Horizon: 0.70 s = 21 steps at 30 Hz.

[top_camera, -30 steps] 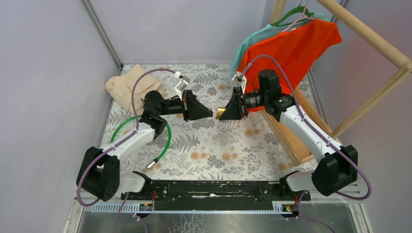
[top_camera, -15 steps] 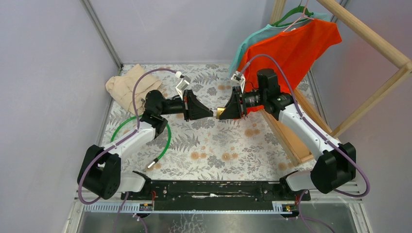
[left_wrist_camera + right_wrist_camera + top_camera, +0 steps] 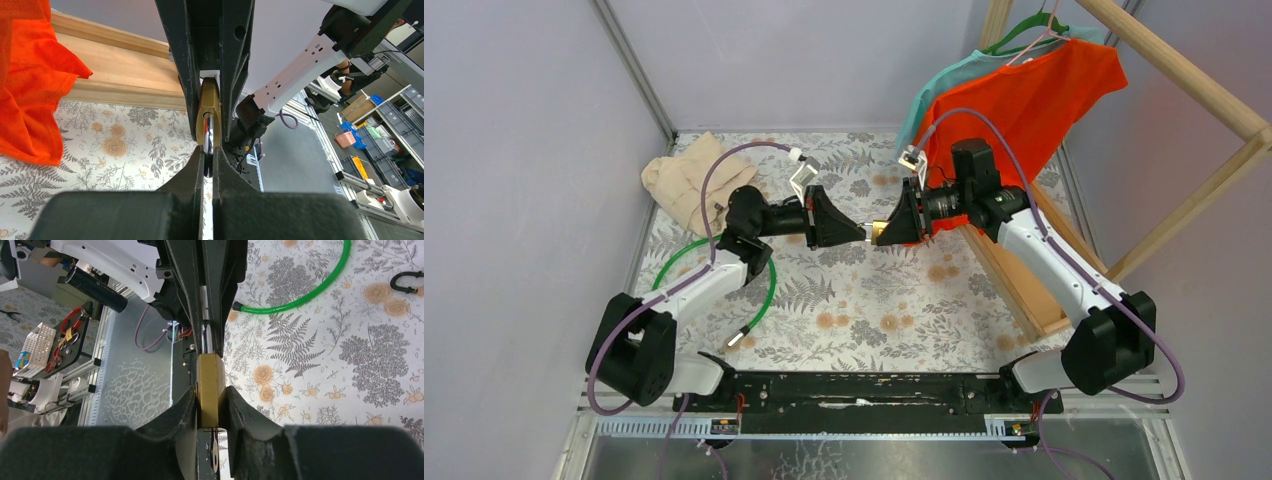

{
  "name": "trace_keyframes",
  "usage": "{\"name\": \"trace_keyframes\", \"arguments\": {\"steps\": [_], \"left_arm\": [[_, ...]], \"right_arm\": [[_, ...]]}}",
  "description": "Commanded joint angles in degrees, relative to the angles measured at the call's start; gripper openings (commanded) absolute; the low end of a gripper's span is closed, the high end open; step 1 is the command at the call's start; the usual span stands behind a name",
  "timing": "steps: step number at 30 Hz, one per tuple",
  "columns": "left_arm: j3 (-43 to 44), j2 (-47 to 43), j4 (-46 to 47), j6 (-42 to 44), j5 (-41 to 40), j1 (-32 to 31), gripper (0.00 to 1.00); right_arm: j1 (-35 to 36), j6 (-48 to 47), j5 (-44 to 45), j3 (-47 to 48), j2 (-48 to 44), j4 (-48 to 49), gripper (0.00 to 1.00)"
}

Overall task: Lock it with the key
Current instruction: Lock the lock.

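Over the flowered surface (image 3: 864,300), with an orange shirt (image 3: 1024,90) hanging at the back right and a green hose (image 3: 769,285) looped near my left arm, the two arms meet tip to tip in mid-air. The right fingers (image 3: 896,229) are clamped on the flat sides of the brass padlock (image 3: 210,385), holding it above the surface. The left fingers (image 3: 854,233) are pinched shut on the silver shackle (image 3: 208,140) — its legs meet the padlock's end, though I can't tell how deep it sits.
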Motion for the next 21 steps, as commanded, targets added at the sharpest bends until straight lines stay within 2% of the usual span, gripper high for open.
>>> {"name": "trace_keyframes", "arguments": {"steps": [1,8,11,16,17,21], "left_arm": [[0.72,3.01,1.45,-0.69,2.93,-9.20,0.00],[1.13,3.99,1.33,-0.46,3.89,-10.29,0.00],[0.82,3.11,0.25,0.88,4.25,-9.86,0.00],[0.79,0.35,-7.06,6.03,3.37,-6.28,0.00],[1.00,-0.26,-8.67,7.10,2.94,-5.34,0.01],[2.28,-2.05,-15.32,10.32,1.89,-2.79,0.17]], "right_arm": [[7.47,-0.53,2.16,6.19,1.92,13.59,0.00],[8.12,-2.84,2.93,6.60,2.21,11.59,0.00],[8.08,-7.80,5.02,6.66,1.07,6.94,0.00],[7.60,-19.27,9.94,4.94,-1.59,-3.10,0.00],[7.62,-21.39,11.06,4.56,-2.11,-4.89,0.00],[7.51,-28.41,15.56,2.78,-4.07,-10.86,0.00]]}}
